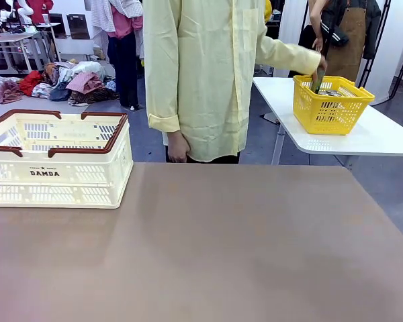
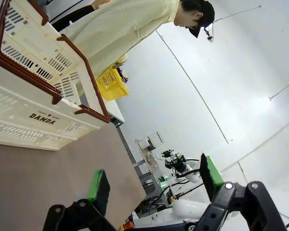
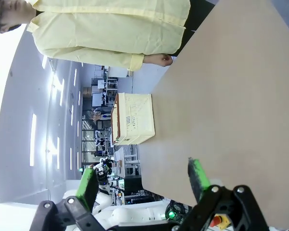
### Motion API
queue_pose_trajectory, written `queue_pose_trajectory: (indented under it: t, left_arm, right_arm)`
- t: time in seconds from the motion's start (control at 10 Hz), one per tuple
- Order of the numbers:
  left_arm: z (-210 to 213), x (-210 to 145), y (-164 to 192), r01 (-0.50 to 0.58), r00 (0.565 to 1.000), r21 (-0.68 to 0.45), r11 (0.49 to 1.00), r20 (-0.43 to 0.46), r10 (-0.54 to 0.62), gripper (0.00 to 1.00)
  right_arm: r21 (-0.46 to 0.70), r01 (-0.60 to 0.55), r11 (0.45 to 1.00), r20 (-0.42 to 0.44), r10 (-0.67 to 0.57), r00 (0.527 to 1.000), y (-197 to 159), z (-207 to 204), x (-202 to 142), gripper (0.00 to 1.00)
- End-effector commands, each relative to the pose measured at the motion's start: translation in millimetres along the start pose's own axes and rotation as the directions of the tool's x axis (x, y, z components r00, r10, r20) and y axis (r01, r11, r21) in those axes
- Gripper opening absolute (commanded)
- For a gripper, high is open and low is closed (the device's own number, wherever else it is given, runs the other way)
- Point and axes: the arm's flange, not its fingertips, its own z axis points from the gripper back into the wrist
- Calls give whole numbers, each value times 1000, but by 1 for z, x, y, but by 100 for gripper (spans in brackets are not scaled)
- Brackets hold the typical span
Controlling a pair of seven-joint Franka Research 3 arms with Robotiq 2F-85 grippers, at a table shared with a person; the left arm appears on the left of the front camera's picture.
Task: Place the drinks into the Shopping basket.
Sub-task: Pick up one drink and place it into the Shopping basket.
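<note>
The cream-white Shopping basket (image 1: 57,161) with dark brown rim handles and "DAMDA" on its side stands at the table's far left, its inside hidden from the front. It appears again, large, in the left wrist view (image 2: 33,96) and small in the right wrist view (image 3: 133,119). A person in a pale yellow shirt (image 1: 201,74) stands at the far edge, one hand (image 1: 318,67) reaching into a yellow basket (image 1: 330,104) and gripping a dark slim object whose kind I cannot tell. My left gripper (image 2: 151,180) and right gripper (image 3: 142,180) are open, holding nothing.
The yellow basket sits on a separate white table (image 1: 363,134) at the back right. The brown tabletop (image 1: 208,248) stretches wide in front. Clothes lie heaped on the floor (image 1: 67,84) far back left, and other people stand behind.
</note>
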Motion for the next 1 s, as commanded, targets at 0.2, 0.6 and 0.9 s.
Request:
queue_pose_trajectory:
  t: [0.2, 0.6, 0.9]
  left_arm:
    - [1, 2, -3, -7, 1000, -18, 1000, 8, 7, 100]
    - [1, 2, -3, -7, 1000, -18, 1000, 8, 7, 100]
    - [1, 2, -3, -7, 1000, -18, 1000, 8, 7, 100]
  right_arm:
    - [13, -10, 1000, 1, 10, 1000, 0, 1, 2, 100]
    - [13, -10, 1000, 1, 10, 1000, 0, 1, 2, 100]
    - [13, -10, 1000, 1, 10, 1000, 0, 1, 2, 100]
